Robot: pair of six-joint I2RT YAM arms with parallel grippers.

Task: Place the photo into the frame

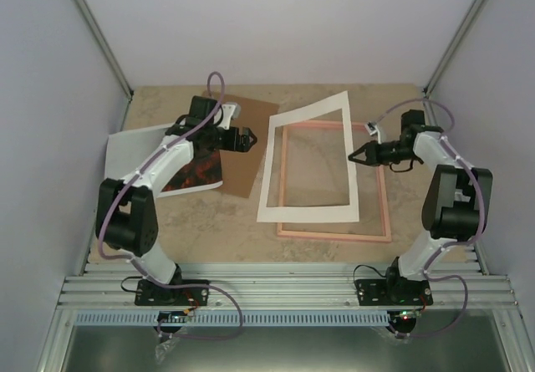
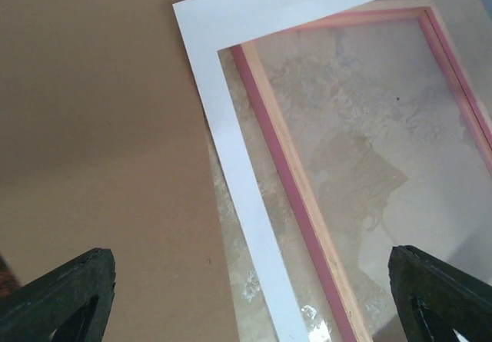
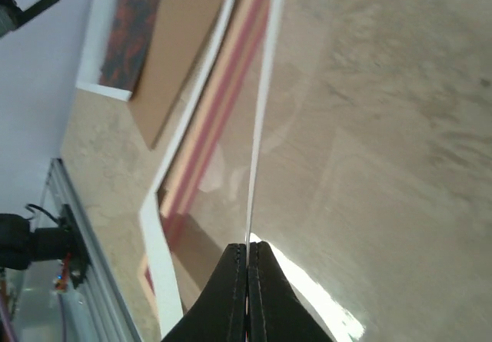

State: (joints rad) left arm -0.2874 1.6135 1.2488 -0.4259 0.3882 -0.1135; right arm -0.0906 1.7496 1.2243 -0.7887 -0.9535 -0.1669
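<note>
Plain pale walls [image 1: 276,21]; mottled beige table [image 1: 209,221]; ribbed metal rail [image 1: 284,288].

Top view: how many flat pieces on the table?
4. Photo far left; brown backing board next to it; pink frame centre-right; white mat askew over the frame, right claw pinching its edge.

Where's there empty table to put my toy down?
The table is bare along the near side, between the frame, the photo and the metal rail. A thinner bare strip runs by the back wall. The middle is crowded: brown board, white mat and frame lie packed together there.
</note>
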